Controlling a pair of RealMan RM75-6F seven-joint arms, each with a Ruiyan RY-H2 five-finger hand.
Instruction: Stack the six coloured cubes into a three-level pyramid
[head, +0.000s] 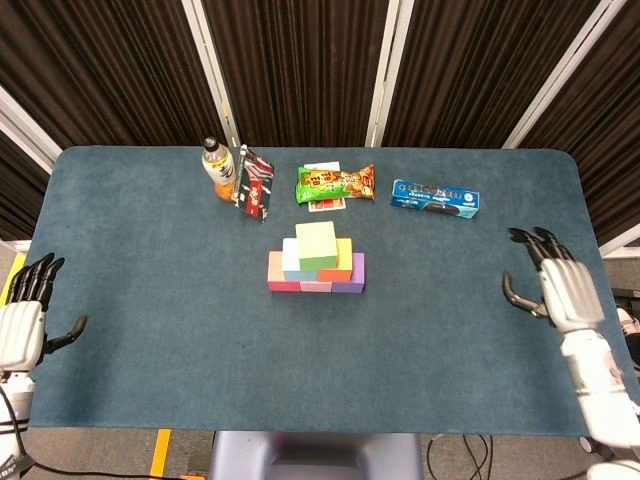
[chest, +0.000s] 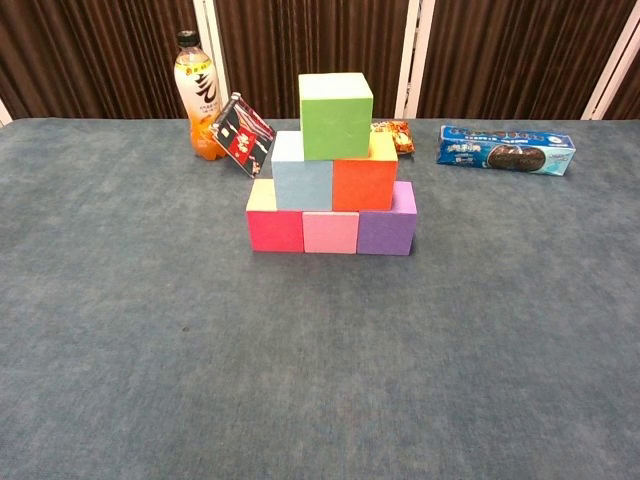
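Raised empty with fingers apart, left hand (head: 22, 325) and right hand (head: 562, 288) flank the pyramid (head: 316, 259).

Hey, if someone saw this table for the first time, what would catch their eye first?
The cube pyramid at the table's middle: three cubes below, two above, a green cube on top. Behind it stand a bottle and snack packs. Both hands, left hand and right hand, hover open at the table's side edges.

The left hand (head: 22, 325) has a pale grey back and black fingers; a thin black cable trails below it. The right hand (head: 560, 288) matches; its forearm is white.
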